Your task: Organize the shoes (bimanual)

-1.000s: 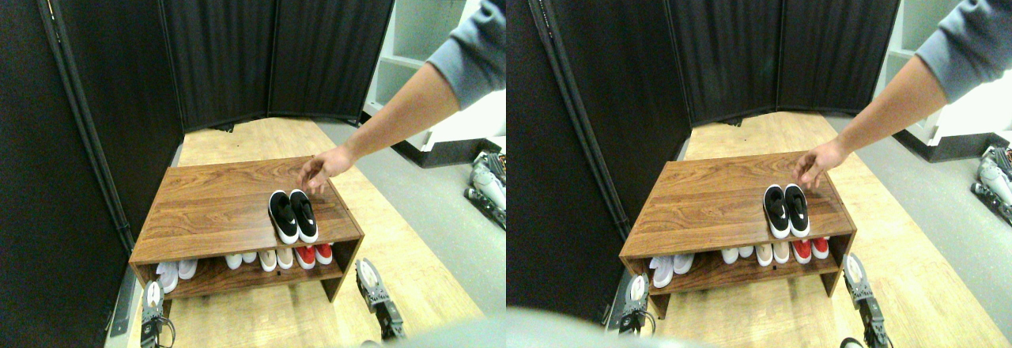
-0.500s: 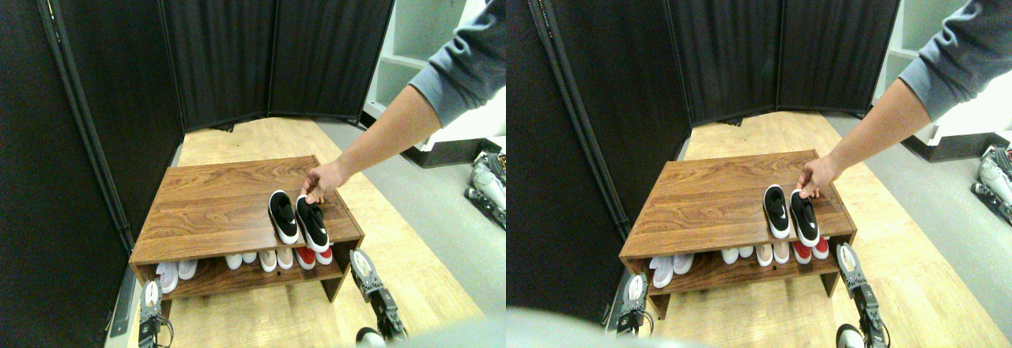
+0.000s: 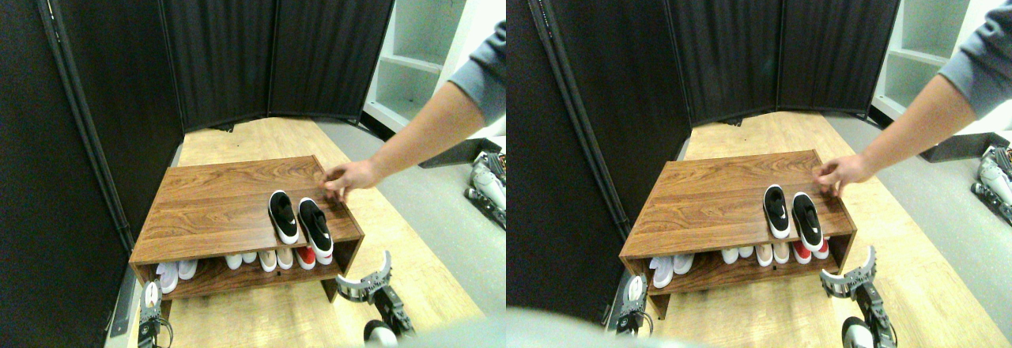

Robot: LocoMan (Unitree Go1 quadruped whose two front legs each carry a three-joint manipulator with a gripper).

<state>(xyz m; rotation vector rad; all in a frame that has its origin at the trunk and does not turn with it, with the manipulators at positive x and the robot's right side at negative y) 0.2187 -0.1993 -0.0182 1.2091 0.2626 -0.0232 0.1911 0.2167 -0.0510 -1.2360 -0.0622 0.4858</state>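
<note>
Shoes [image 3: 300, 223] on the rack [image 3: 213, 206] top, near its front right corner. Right gripper [image 3: 365, 278] spread wide, empty; left gripper [image 3: 150, 300] state unclear. A person's hand [image 3: 348, 178] at the right edge.

Ahead of me stands a low wooden shoe rack [image 3: 213, 206]. On its lower shelf I see white shoes [image 3: 175, 270] at the left, beige shoes [image 3: 275, 258] further right, and a red shoe [image 3: 306, 256] beside them. A dark curtain closes off the back, with white shelving [image 3: 419, 39] to its right.
</note>
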